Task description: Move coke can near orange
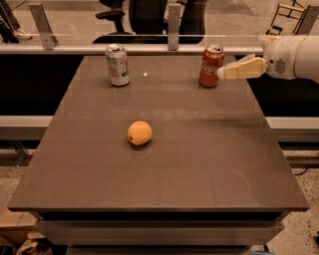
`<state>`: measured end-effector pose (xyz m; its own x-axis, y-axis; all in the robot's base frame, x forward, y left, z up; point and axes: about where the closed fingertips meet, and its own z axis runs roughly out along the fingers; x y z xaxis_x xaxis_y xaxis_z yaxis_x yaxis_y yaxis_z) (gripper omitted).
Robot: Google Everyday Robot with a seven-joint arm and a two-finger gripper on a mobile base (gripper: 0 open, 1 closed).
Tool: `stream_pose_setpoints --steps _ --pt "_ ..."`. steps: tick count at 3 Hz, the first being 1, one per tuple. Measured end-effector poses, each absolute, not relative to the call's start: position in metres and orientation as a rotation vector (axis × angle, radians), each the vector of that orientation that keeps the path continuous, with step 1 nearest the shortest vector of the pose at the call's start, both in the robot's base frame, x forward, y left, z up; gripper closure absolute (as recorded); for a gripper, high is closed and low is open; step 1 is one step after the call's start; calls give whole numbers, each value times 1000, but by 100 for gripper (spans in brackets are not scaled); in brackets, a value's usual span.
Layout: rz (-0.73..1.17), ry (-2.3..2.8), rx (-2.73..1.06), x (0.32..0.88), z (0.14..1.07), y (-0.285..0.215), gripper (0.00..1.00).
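While the coke can [211, 66] stands upright near the far edge of the tabletop [209, 164], right of centre, the orange [139, 133] lies well apart from it, nearer the middle of the surface, to the left and closer to the camera.

Just beside the can's right side is the gripper [223, 72], which juts in from the right at about the can's mid-height with its cream-coloured tip pointing left. Whether it touches the can cannot be told, but it is released, not clenched — from this angle it reads as one tapered shape. Behind it the white arm [294, 55] fills the right edge of the view, out past the tabletop's side.

A silver-white can [117, 64] with green markings stands upright on the far left of the tabletop, roughly in line with the coke can and well apart from it. Beyond the tabletop runs a pale rail [89, 49] with upright posts, and behind that is a dark office chair [149, 15] on a light floor.
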<state>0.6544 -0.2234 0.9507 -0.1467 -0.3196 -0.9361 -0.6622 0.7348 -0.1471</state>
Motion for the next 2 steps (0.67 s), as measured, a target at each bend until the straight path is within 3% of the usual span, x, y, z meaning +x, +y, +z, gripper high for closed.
stream_pose_setpoints --steps 2 --pt "441 1730 -687 682 928 -221 0"
